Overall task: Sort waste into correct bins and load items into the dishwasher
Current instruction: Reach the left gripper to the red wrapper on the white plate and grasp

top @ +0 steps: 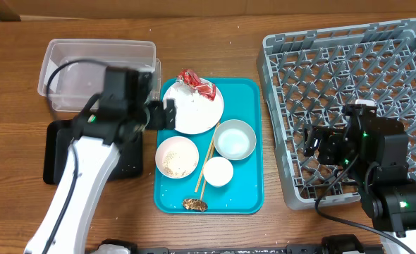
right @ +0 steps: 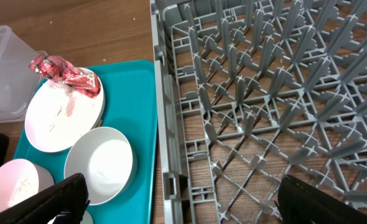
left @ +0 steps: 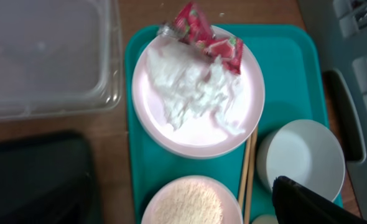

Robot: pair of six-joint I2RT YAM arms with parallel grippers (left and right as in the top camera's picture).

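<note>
Red wrapper (top: 197,82) on white plate (top: 194,117), inside teal tray (top: 245,97).

Masked overhead by the white left arm (top: 77,180): middle of the shallow black rectangular tray (top: 55,159). Cropped at 3 o'clock: big square grey plastic dish rack (top: 349,63). Too small to identify, 6 o'clock of the teal rectangular tray (top: 247,185): small brown scrap (top: 194,204).

A brown wooden table (top: 215,42) with long, fine grain fills the background in every view. Bare wood shows well ahead of the left arm's fingers (left: 308,202) and the right arm's fingers (right: 46,202), evenly lit, with soft shadows and a few pale specks.
</note>
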